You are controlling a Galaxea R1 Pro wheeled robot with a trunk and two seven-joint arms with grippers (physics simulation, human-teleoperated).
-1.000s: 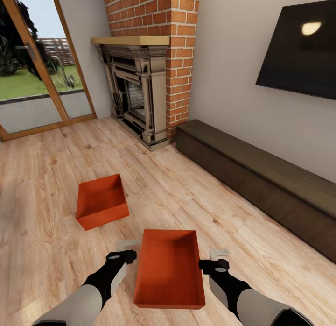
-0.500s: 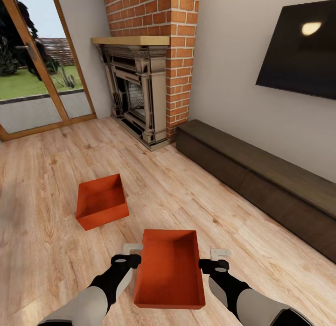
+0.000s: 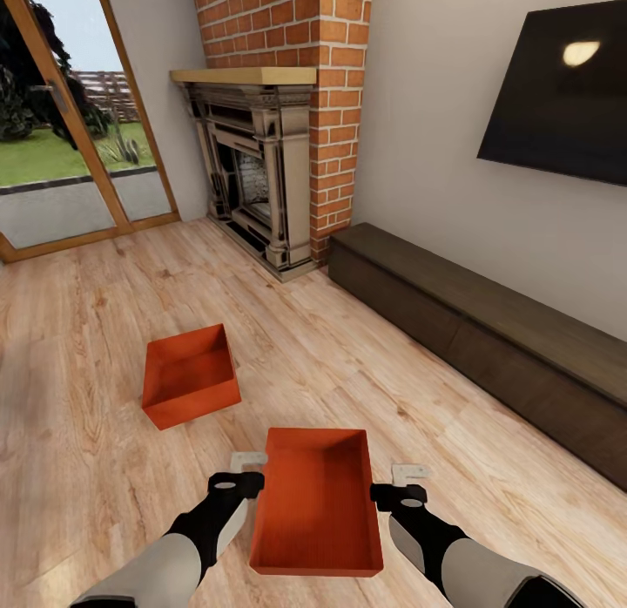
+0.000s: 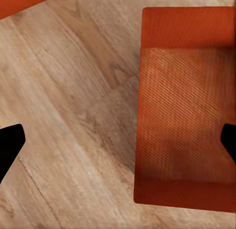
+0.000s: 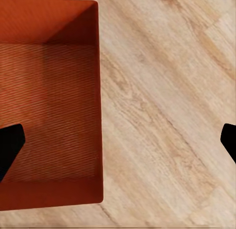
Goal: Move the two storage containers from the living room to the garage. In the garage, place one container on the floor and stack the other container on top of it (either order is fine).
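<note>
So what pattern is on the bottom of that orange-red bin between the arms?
Fine diagonal ribbing on the orange-red rectangular bin, clearest in the left wrist view.

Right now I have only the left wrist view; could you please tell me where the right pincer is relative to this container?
Observer: The right pincer is open astride the near container's right wall, opposite the left pincer.
Operator: Thanks. Is the orange corner at my view's edge the other container?
Observer: Yes. The second container rests on the wood floor, ahead to the robot's left, apart from the near one.
Operator: What lies beyond it?
Observer: A brick fireplace.
</note>
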